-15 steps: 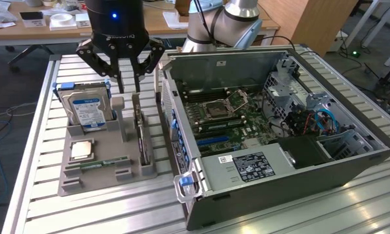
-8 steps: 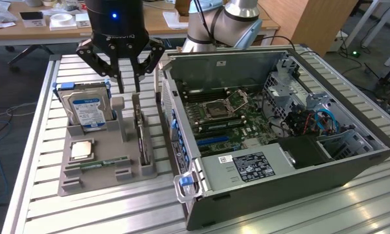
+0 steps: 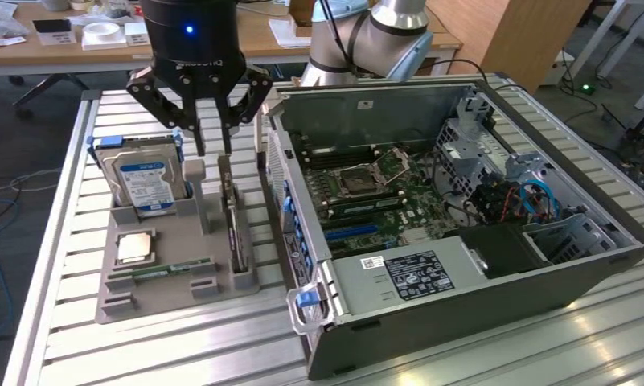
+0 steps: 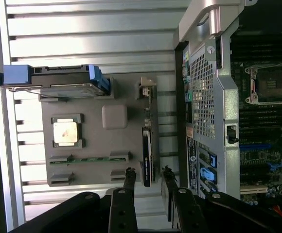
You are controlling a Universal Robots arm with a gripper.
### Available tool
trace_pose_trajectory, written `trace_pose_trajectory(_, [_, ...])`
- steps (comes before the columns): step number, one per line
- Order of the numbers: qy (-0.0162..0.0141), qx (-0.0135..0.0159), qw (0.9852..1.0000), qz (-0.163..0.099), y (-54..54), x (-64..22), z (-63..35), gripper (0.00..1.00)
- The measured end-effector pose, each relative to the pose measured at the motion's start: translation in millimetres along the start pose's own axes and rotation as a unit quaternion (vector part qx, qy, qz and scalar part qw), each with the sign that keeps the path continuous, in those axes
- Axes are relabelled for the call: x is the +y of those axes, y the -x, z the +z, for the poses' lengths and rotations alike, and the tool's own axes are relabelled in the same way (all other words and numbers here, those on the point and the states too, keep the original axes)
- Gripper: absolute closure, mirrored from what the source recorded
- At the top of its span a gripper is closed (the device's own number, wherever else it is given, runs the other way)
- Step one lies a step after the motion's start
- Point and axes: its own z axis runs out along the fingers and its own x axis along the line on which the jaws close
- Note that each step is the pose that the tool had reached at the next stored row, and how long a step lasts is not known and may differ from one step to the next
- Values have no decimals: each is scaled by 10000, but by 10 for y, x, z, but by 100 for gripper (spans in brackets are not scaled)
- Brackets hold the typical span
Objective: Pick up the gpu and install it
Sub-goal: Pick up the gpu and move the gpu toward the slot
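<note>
The gripper (image 3: pixel 212 153) hangs over the gpu (image 3: pixel 235 229) with its fingers parted, and the card stands on edge in the grey tray (image 3: pixel 171 297). It is a tight spot. The computer case (image 3: pixel 284 201) rises just beside the card on the exterior view's right, while a grey post (image 3: pixel 197 193) and the upright hard drive (image 3: pixel 145 181) stand on its left. Straight above the card the way is free. The motherboard (image 3: pixel 375 193) lies open from above, with cables (image 3: pixel 514 201) crowding the case's right end.
</note>
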Motion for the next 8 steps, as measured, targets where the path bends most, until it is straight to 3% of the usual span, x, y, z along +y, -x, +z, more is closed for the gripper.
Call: trace_pose_trajectory(8, [-1, 1, 10000, 0, -1, -2, 71, 64])
